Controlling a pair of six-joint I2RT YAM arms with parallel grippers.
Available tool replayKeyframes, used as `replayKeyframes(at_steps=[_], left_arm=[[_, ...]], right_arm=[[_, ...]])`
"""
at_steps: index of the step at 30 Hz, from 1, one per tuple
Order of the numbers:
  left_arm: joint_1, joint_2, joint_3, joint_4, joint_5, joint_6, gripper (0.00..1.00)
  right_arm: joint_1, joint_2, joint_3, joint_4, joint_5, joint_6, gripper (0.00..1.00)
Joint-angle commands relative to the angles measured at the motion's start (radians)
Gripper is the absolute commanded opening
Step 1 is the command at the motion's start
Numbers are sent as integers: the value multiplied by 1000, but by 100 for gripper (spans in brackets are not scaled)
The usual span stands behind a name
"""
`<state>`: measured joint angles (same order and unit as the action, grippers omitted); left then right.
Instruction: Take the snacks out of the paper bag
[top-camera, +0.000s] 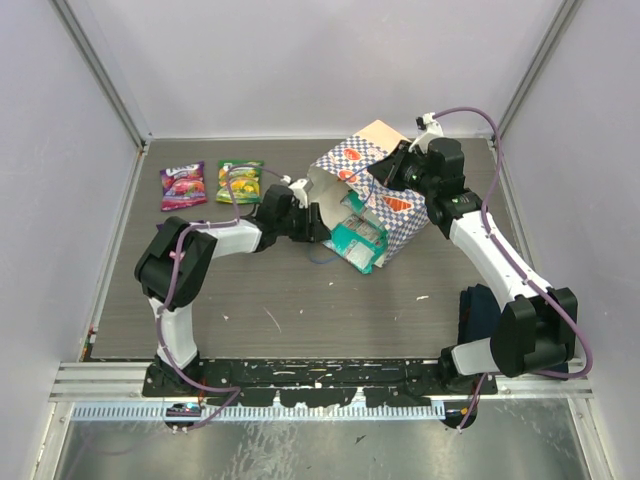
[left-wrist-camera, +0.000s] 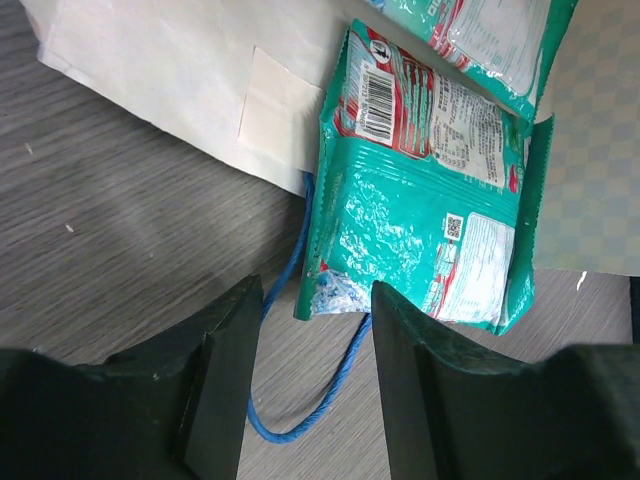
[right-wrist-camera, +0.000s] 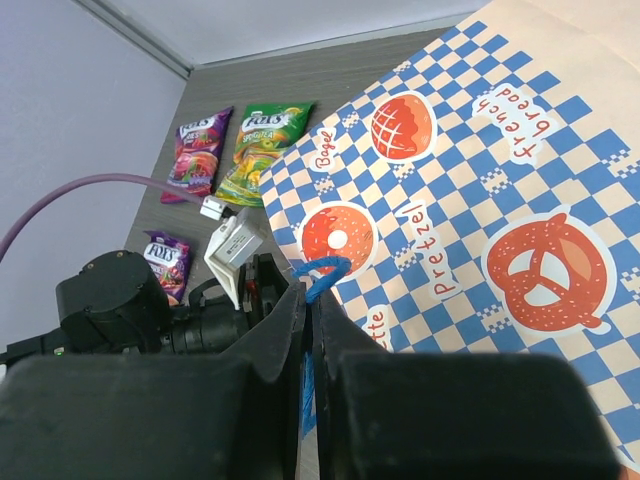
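Note:
The paper bag (top-camera: 385, 185) lies on its side, its mouth facing my left gripper (top-camera: 320, 228). Two teal snacks (top-camera: 358, 242) stick out of the mouth. In the left wrist view, the nearer teal packet (left-wrist-camera: 420, 220) has its lower corner just at my open left gripper (left-wrist-camera: 315, 335), whose jaws do not clamp it. A second teal packet (left-wrist-camera: 480, 40) lies behind. A loose blue cord handle (left-wrist-camera: 300, 410) loops on the table between the fingers. My right gripper (right-wrist-camera: 312, 300) is shut on the bag's other blue cord handle (right-wrist-camera: 325, 272), beside the checkered bag (right-wrist-camera: 480, 200).
A purple packet (top-camera: 183, 186) and a green packet (top-camera: 240, 182) lie at the back left of the table. Another small purple packet (right-wrist-camera: 167, 262) lies near the left arm. A dark blue cloth (top-camera: 478, 312) sits by the right arm's base. Walls enclose the table.

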<state>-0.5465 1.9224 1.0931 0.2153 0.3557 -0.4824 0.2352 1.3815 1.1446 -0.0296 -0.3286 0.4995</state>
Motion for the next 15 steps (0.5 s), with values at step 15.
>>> replayKeyframes(at_steps=[15], left_arm=[[3,84,29,110,103,-58,28]], right_arm=[[-5,7,10,72,-13,-7,1]])
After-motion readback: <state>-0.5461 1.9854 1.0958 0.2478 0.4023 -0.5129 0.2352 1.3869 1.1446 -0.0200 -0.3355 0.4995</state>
